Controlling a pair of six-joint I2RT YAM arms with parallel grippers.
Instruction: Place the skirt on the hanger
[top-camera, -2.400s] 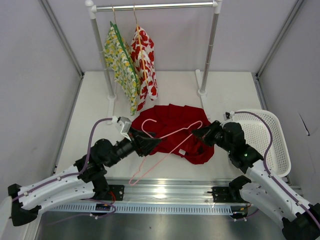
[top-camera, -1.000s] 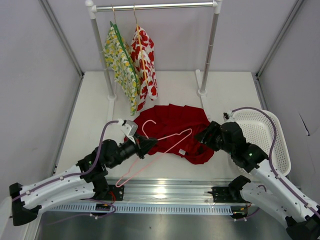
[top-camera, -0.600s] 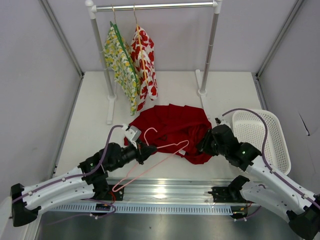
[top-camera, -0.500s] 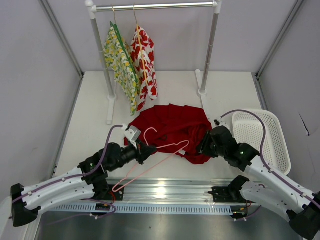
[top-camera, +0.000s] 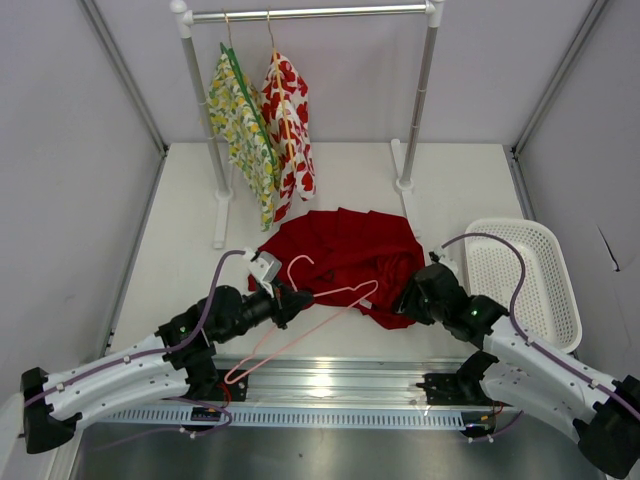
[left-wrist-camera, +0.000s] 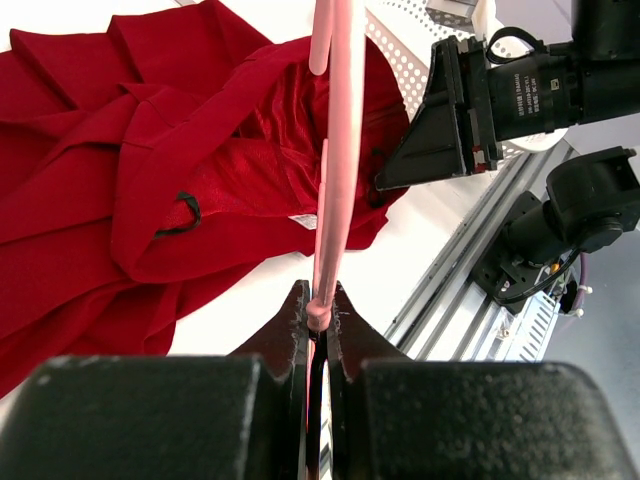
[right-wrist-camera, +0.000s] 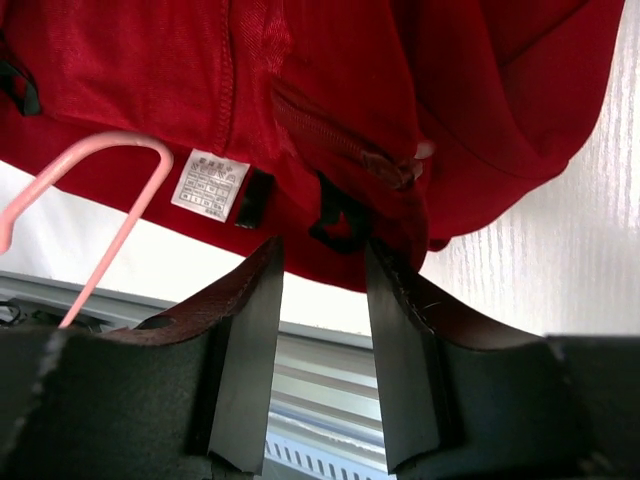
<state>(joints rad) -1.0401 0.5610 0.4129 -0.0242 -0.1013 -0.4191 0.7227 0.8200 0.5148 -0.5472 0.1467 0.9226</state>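
White tabletop (top-camera: 330, 175) filled the booth between pale grey walls, with a ribbed aluminium rail (top-camera: 330, 385) along its near edge. At the back stood a white-posted clothes rack with a metal crossbar (top-camera: 300, 14). It carried a yellow-green floral garment (top-camera: 240, 125) and a white garment printed with red flowers (top-camera: 290, 120). A white perforated plastic basket (top-camera: 560, 300) sat at the right.

The plain deep-red cloth skirt (top-camera: 345, 250) lay crumpled on the table in front of the rack, not on any hanger. A black hanging loop (left-wrist-camera: 185, 212) showed on one fold. A small white care tag (right-wrist-camera: 208, 185) was sewn at the near hem, its print too fine to read.

The left gripper (left-wrist-camera: 318, 305) was clamped tight on the thin pale pink wire hanger (left-wrist-camera: 345, 100). It held the wire at the skirt's near left edge. The hanger's far corner reached over the hem beside the care tag, and its near end pointed toward the rail.

The right gripper (right-wrist-camera: 322, 250) sat at the skirt's near right edge with its dark fingers (right-wrist-camera: 250, 310) spread apart. Red hem and a second black loop lay just past the tips. Whether they touched the cloth could not be told. White lettering on the right wrist's black body, seen from the left wrist, was too small to make out.
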